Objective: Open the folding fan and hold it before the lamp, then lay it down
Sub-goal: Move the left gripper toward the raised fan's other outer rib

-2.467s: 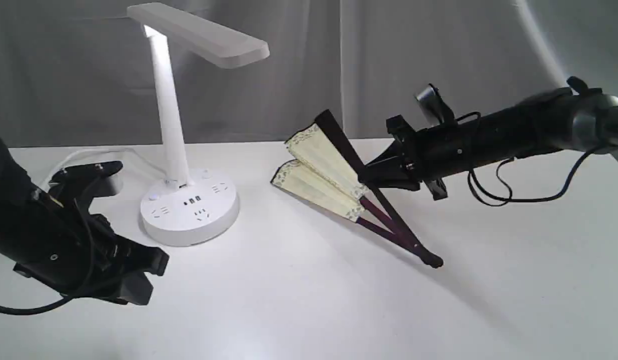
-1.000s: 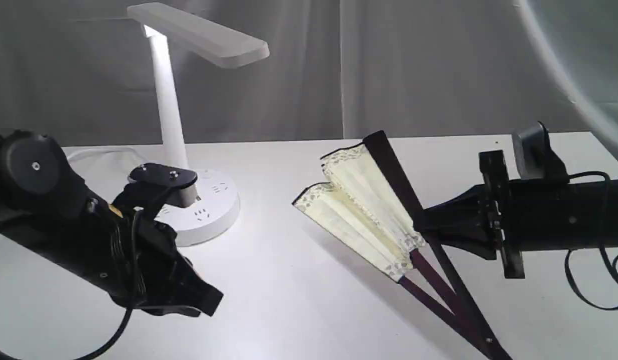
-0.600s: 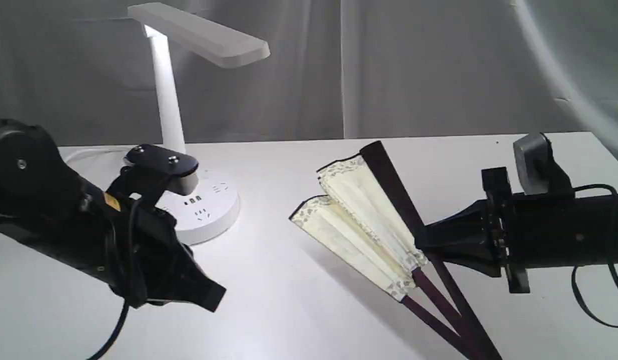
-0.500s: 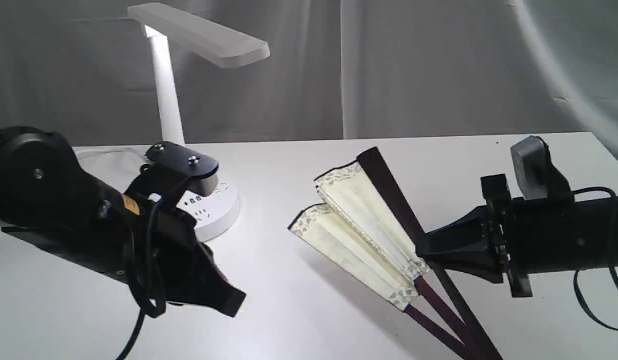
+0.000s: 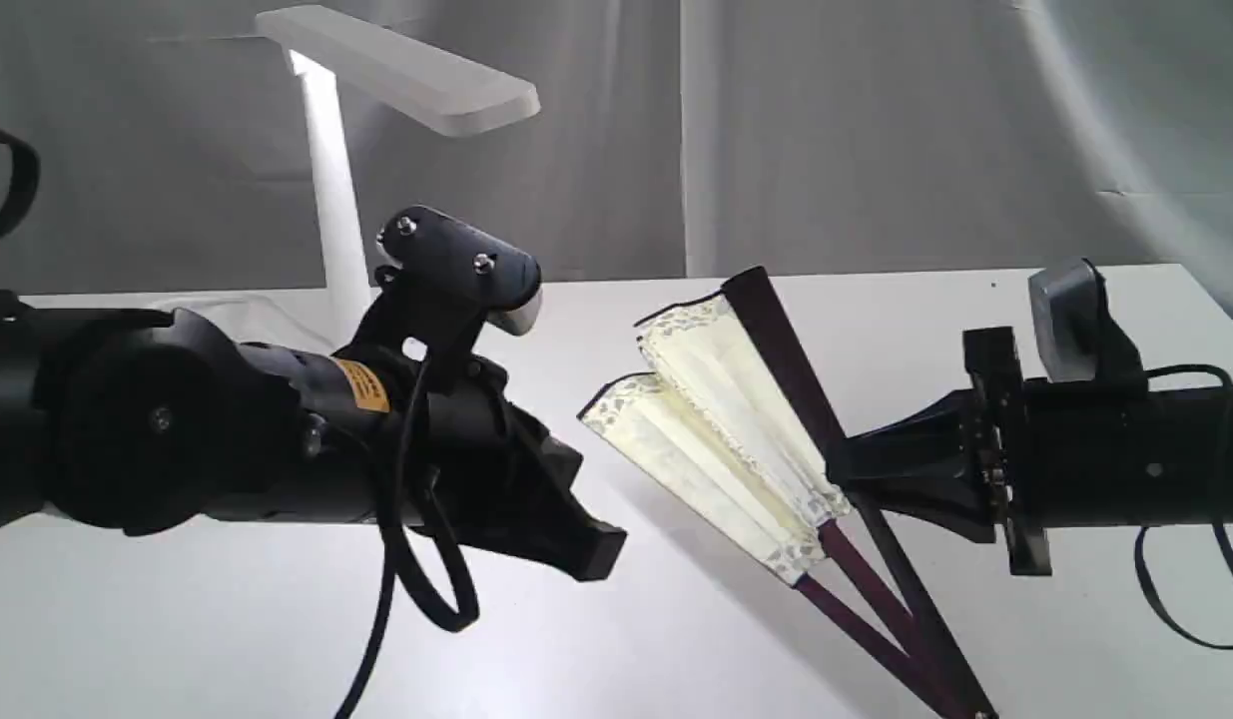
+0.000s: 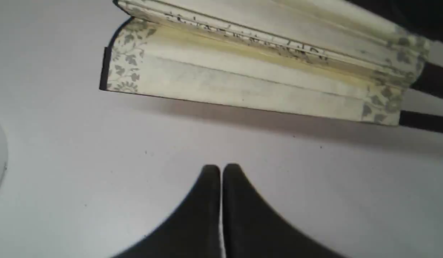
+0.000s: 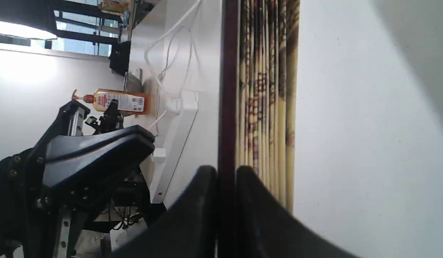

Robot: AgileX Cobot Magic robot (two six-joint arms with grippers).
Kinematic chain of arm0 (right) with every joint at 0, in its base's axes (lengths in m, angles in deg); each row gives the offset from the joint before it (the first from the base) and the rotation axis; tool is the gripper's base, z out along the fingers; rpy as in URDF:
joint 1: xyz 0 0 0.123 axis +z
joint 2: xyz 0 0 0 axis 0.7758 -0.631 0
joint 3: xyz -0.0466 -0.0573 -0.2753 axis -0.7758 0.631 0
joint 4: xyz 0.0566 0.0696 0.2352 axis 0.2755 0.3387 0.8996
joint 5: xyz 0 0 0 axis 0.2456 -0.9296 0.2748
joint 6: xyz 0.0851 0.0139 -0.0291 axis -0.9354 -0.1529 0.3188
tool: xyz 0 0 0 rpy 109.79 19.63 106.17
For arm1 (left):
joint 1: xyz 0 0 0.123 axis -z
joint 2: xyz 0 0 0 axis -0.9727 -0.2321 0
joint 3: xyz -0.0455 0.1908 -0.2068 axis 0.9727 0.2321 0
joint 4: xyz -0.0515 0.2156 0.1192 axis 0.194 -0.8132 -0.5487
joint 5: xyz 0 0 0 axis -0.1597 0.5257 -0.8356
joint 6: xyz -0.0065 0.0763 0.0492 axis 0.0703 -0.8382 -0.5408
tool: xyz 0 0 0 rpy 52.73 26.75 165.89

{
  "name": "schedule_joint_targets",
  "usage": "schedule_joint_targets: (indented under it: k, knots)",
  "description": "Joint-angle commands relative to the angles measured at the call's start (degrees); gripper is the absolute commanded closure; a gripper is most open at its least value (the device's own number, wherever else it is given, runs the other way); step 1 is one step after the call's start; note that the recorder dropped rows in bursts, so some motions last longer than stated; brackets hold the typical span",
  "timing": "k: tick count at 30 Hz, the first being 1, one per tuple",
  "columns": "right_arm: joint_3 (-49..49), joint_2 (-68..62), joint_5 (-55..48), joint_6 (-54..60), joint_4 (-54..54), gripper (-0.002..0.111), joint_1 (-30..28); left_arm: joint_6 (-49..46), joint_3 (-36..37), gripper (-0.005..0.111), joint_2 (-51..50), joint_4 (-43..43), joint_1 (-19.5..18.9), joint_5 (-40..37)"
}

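The folding fan (image 5: 721,419) is held partly spread above the table, its cream pleats in two bunches and its maroon ribs running down to the right. My right gripper (image 5: 838,469) is shut on the fan's dark guard (image 7: 226,107), with the pleats (image 7: 268,89) beside it. My left gripper (image 5: 601,549) is shut and empty, a short way left of the fan's lower pleat edge (image 6: 243,86); its fingertips (image 6: 210,173) are pressed together above bare table. The white lamp (image 5: 396,75) stands at the back left, its base hidden behind my left arm.
The white table (image 5: 676,639) extends under both arms. A grey curtain (image 5: 826,130) hangs behind. The right wrist view shows a white power strip (image 7: 174,139) with cords and an orange bottle (image 7: 115,102) off the table.
My left arm has swung up and to the right, toward the fan, and now covers the lamp base. The right gripper and the fan have moved up and sideways.
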Motion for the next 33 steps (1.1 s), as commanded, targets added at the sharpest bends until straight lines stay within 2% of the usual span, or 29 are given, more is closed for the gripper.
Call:
schedule_joint_targets:
  k: [1, 8, 11, 20, 25, 29, 33]
  knots:
    - [0.15, 0.82, -0.84, 0.88, 1.27, 0.108, -0.46, 0.88, 2.01, 0.107, 0.51, 2.19, 0.32, 4.63]
    - [0.15, 0.82, -0.84, 0.88, 1.27, 0.108, -0.46, 0.88, 9.08, 0.107, 1.08, 7.32, 0.32, 17.44]
    - [0.15, 0.82, -0.84, 0.88, 1.27, 0.108, -0.46, 5.09, 10.99, 0.107, 1.82, 7.44, 0.32, 21.95]
    - [0.15, 0.82, -0.84, 0.88, 0.66, 0.108, -0.46, 6.39, 11.20, 0.107, 1.71, 6.93, 0.32, 22.79]
    - [0.15, 0.82, -0.84, 0.88, 0.66, 0.108, -0.46, 6.64, 11.66, 0.107, 1.71, 6.49, 0.32, 26.64]
    - [0.15, 0.82, -0.84, 0.88, 0.66, 0.108, -0.46, 8.15, 14.20, 0.107, 1.71, 4.68, 1.08, 35.64]
    - [0.15, 0.82, -0.84, 1.07, 0.78, 0.108, -0.46, 12.15, 19.61, 0.107, 1.71, 1.03, 4.49, 49.44]
